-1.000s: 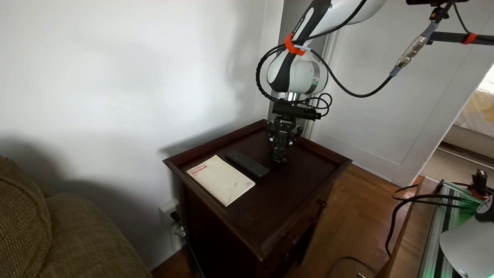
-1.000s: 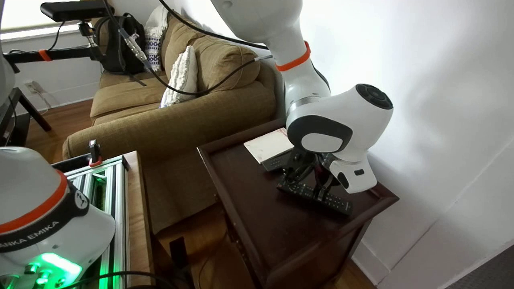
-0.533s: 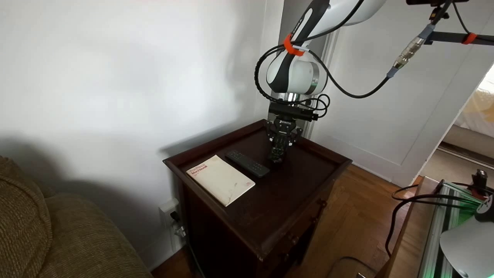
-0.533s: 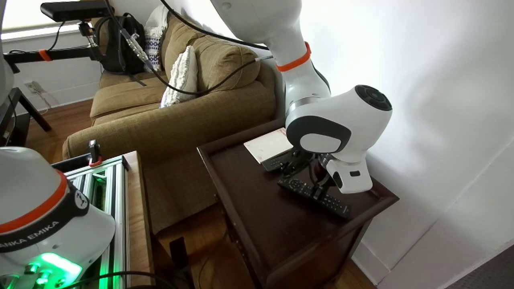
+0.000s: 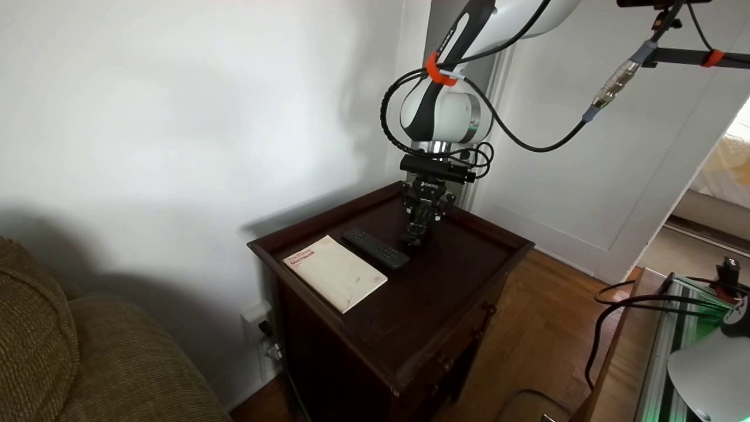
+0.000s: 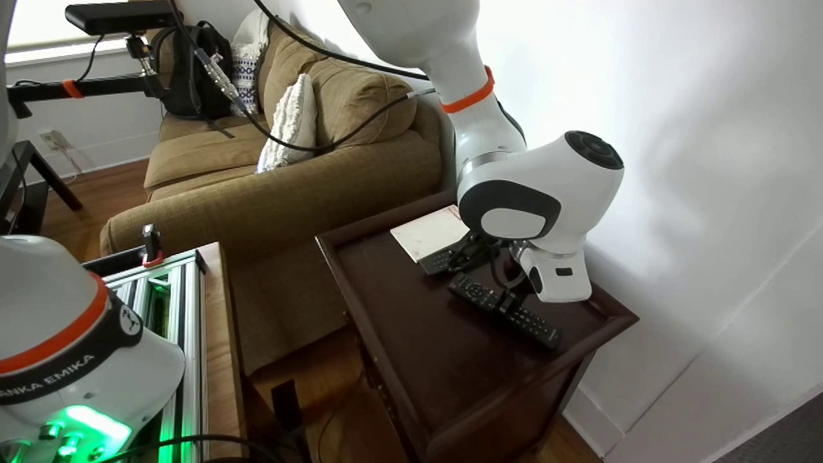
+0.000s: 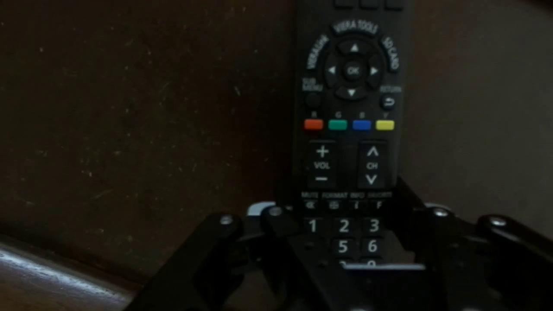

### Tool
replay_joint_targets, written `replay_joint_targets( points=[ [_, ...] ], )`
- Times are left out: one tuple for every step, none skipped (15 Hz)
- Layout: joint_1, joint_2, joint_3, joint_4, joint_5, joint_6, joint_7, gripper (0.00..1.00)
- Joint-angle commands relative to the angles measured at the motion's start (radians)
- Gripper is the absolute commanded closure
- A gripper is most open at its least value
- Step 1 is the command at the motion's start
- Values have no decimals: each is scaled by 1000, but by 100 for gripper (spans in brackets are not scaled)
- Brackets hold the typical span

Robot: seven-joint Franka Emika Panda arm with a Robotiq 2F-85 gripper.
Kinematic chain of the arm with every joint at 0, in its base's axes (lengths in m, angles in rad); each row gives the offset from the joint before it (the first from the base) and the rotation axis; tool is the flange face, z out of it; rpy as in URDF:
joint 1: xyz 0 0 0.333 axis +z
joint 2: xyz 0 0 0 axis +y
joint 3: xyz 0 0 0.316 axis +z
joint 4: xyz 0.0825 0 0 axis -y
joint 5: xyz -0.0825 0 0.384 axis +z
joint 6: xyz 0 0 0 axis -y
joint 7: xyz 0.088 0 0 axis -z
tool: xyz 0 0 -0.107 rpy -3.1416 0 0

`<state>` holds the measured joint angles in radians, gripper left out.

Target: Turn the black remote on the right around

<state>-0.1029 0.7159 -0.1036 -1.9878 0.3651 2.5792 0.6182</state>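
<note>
The black remote (image 5: 419, 223) is slim and long, with its buttons facing up. My gripper (image 5: 423, 212) is shut across its middle, and the remote also shows in an exterior view (image 6: 535, 326). In the wrist view the remote (image 7: 348, 108) runs upward from between the fingers of the gripper (image 7: 341, 203). The fingers touch both long sides near the number keys. The lower keys are hidden by the gripper. The remote is at or just above the tabletop; I cannot tell if it touches. Its near end points towards the broader dark remote (image 5: 375, 248).
A white booklet (image 5: 335, 274) lies beside the dark remote; both also show in an exterior view, the booklet (image 6: 427, 233) partly behind the arm. The dark wooden stand (image 5: 463, 293) has a raised rim at the back. White walls rise close behind it.
The gripper and black remote have turned together. The remote's near end has swung towards the dark remote, and the wrist has shifted slightly the same way. The booklet and dark remote have not moved.
</note>
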Motion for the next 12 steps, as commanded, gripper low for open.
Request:
replay_joint_targets(
  points=[
    [19, 24, -20, 29, 19, -12, 54, 70],
    [18, 26, -18, 32, 20, -16, 64, 70],
    [17, 27, -16, 34, 20, -17, 71, 70],
    [16, 30, -14, 37, 19, -18, 75, 70],
    [17, 33, -14, 40, 16, -20, 80, 70],
    [13, 34, -11, 43, 15, -25, 77, 70],
    [9, 31, -6, 41, 18, -23, 71, 20],
    [12, 30, -8, 39, 14, -14, 68, 19],
    [13, 26, -7, 36, 13, -14, 66, 13],
    [17, 16, -9, 28, 8, -3, 61, 6],
    [19, 4, -9, 17, 9, 7, 59, 1],
    [21, -5, -11, 11, 7, 10, 58, 0]
  ],
)
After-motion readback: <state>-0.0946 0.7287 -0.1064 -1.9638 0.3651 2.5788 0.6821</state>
